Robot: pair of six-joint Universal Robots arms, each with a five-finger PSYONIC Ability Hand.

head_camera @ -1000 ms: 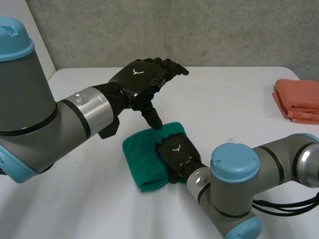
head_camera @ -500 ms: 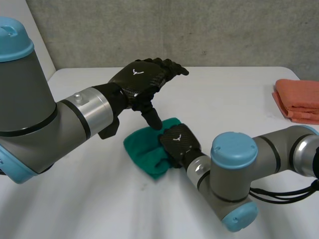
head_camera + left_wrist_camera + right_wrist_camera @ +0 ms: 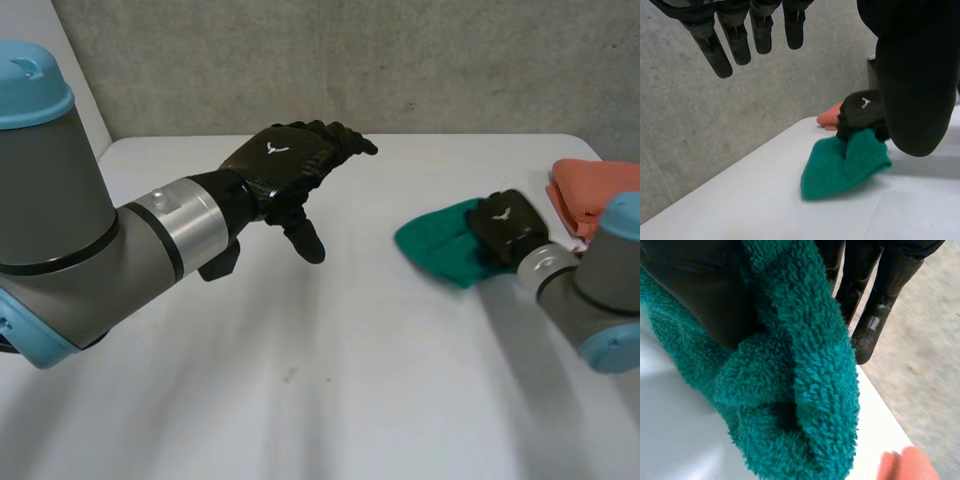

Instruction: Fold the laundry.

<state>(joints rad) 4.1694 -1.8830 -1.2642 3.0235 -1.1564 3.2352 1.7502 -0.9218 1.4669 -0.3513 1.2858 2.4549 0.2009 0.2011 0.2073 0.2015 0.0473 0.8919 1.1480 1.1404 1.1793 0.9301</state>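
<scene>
We judge folding done and stacking in hand: our right hand (image 3: 507, 225) pinches the folded green towel (image 3: 440, 245) near the desk's (image 3: 300, 380) right edge, just beside the orange stack (image 3: 595, 190), where it next needs laying squarely, while our left hand (image 3: 285, 165) hovers spread.

Tabletop (image 3: 330, 400): white, flat and smooth, with a rounded far-right corner. Wall (image 3: 400, 60): grey concrete, mottled, with small pits and faint streaks. It rises behind the tabletop's far edge and spans its width. A pale panel (image 3: 45, 60) adjoins the wall at the left end.
</scene>
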